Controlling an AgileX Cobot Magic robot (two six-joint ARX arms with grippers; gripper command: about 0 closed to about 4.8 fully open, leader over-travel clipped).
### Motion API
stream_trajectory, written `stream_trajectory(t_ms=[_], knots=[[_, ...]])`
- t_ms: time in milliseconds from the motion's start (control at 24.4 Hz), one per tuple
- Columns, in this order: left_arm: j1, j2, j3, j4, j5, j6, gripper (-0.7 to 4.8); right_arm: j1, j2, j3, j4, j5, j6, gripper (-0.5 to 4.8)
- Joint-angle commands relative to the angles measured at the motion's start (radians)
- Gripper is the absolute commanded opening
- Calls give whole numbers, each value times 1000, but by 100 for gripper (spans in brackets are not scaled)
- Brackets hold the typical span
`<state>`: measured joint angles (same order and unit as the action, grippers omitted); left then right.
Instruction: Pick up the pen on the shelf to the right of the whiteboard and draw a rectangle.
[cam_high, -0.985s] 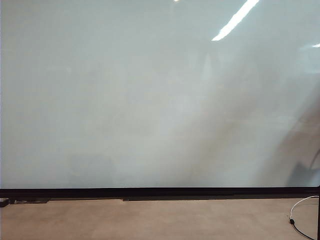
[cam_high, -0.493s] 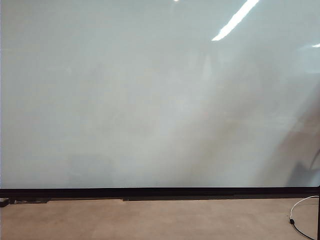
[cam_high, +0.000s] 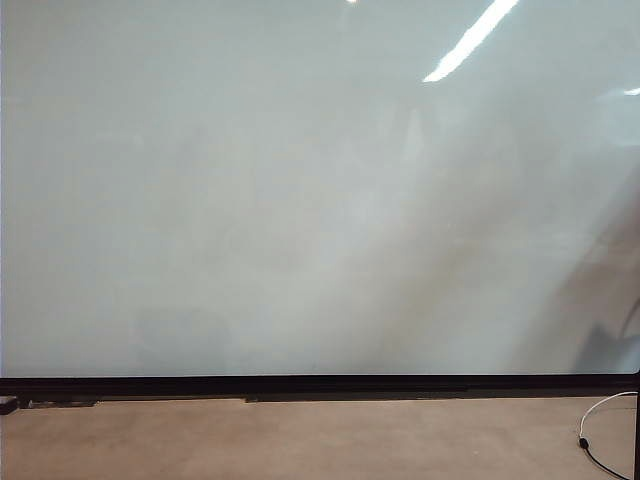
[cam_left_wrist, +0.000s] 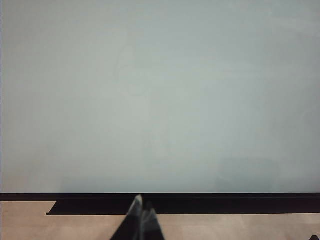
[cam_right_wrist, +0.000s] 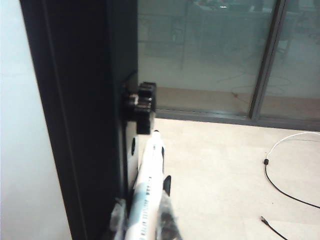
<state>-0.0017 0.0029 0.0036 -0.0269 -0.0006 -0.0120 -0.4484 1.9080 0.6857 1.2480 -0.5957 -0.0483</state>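
I see the whiteboard (cam_high: 300, 200) pale grey-white with a black bottom edge, the pen (cam_right_wrist: 148, 192) white with dark printing, my grippers black, and a white cable (cam_high: 600, 415) on beige floor (cam_high: 300, 440).

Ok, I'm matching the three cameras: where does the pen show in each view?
Exterior view: the pen is not in it.
Left wrist view: not in it.
Right wrist view: the pen lies between the right gripper fingers, beside the board's black side frame.
Shared landmark: the whiteboard, with its black frame, appears in all three.
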Motion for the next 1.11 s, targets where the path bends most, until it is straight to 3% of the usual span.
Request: stream_trajectory(t_ms=[41,698,903,1108], knots=[[0,0,3,6,4,4,-4,-2,-2,3,7,-5,14,-2],[0,0,3,6,4,4,-4,-43,-53,-19,51,7,46,-3],[0,0,3,6,4,4,-5,-54,-137,-83,51,111,45,-3],[0,0,3,6,4,4,-4,-23,-309,-240,51,312,45,-3]])
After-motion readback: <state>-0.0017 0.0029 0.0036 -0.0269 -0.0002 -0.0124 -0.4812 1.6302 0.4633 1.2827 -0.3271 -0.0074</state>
